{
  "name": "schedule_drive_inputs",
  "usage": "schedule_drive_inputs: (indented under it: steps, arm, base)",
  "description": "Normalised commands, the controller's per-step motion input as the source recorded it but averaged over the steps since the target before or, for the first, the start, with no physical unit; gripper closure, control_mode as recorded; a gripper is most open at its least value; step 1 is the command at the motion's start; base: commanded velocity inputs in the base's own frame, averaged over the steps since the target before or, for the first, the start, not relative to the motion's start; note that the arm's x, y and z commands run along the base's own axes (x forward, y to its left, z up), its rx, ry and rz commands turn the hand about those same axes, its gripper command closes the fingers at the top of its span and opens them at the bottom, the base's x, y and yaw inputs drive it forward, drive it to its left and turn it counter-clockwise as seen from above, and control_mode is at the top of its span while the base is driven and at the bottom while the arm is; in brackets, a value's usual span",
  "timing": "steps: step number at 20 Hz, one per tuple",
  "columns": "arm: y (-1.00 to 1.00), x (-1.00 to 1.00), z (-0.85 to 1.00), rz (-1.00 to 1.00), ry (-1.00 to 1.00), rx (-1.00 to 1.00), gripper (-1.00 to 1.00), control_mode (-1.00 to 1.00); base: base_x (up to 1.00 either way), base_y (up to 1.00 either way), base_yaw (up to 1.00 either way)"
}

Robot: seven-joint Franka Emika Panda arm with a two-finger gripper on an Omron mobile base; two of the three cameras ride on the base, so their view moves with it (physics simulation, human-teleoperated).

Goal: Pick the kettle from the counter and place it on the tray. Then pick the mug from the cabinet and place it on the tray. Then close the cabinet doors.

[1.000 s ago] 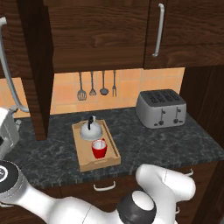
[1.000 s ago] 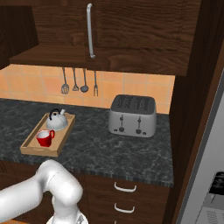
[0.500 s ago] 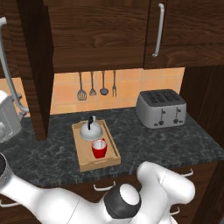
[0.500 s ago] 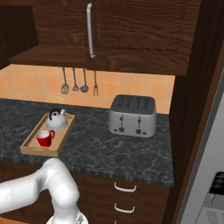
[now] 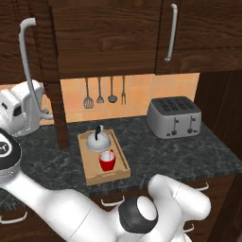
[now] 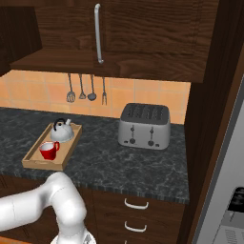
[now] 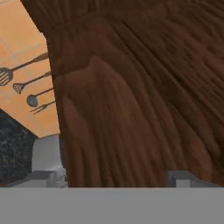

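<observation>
A wooden tray (image 5: 90, 176) sits on the counter (image 5: 156, 156), and both the kettle (image 5: 98, 141) and the red mug (image 5: 107, 161) already rest inside it, kettle toward the back, mug toward the front. By my reading, closing the cabinet doors is what remains.

My gripper (image 7: 114, 180) has its fingers spread wide with nothing between them, held very close to the brown wood-grain face of an open door (image 7: 140, 100). In the left base view that door (image 5: 51, 71) stands edge-on, swung out over the counter at the left of the tray, its long curved handle (image 5: 27, 71) on the far side, with my hand (image 5: 21, 111) just behind it. The other door (image 5: 203, 33) at the right looks shut, its handle (image 5: 171, 30) flat against the front.

To do this well I should press flat on the panel away from the hinge, and sweep in an arc, keeping clear of the handle and tray.

Hard to judge: whether my fingertips are touching the wood or just off it. The cabinet shelf and the hinge are hidden. Behind the door edge I see hanging utensils (image 7: 26, 87) and a slice of the toaster (image 7: 46, 153).
</observation>
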Motion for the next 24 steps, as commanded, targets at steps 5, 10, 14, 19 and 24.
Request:
schedule_drive_inputs:
  steps: [5,10,14,19,24]
  arm:
    - [-0.91,0.42,0.0,0.0,0.05,0.2,-1.0,-1.0]
    - [-0.86,0.63,0.0,0.01,0.05,0.21,-1.0,-1.0]
    - [-0.81,0.81,0.0,0.06,0.05,0.21,-1.0,-1.0]
    - [-0.71,0.89,0.0,0.1,0.04,0.21,-1.0,-1.0]
    - [-0.54,0.93,-0.03,0.15,0.04,0.19,-1.0,-1.0]
  base:
    - [0.0,0.0,0.0]
    - [0.0,0.0,0.0]
    - [0.0,0.0,0.0]
    - [0.0,0.0,0.0]
    - [0.0,0.0,0.0]
